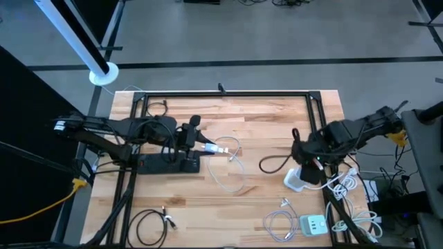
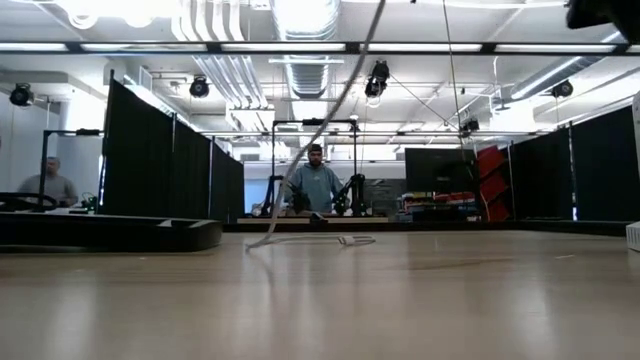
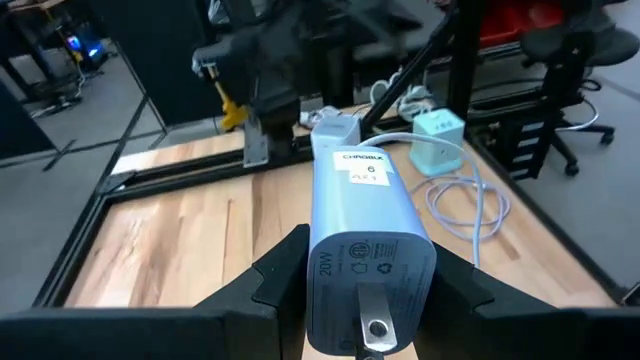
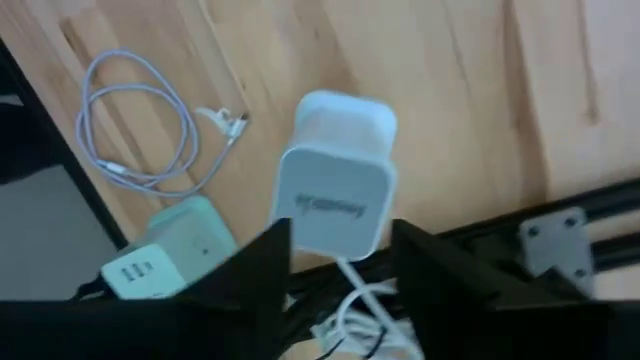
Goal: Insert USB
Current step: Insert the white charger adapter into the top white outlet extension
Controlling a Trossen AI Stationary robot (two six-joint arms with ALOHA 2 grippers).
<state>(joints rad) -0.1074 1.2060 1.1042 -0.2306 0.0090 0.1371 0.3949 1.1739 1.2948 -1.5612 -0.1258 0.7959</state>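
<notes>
A light-blue charger (image 3: 365,215) sits between the fingers of my left gripper (image 1: 194,142), held past the right end of a black power strip (image 1: 169,164); its metal prongs (image 3: 372,320) face the wrist. A white cable (image 1: 232,162) hangs from the charger's far end, and its loop lies on the table (image 2: 345,240). At the right, my right gripper (image 4: 340,262) is open and high over a white charger (image 4: 335,190) that lies on the wood, with one finger showing on each side of it. My left gripper pinches the blue charger's two side faces (image 3: 322,268) between its two fingers, near the pronged end. The fingers come level from the table's left and lie along the charger. The charger is lifted clear of the table and roughly level.
A mint-green charger (image 1: 313,225) and a coiled white cable (image 1: 277,221) lie near the front right. A black cable (image 1: 149,225) lies coiled at the front left, and a black cable loop (image 1: 273,164) lies beside the right arm. A black frame (image 1: 228,93) borders the table.
</notes>
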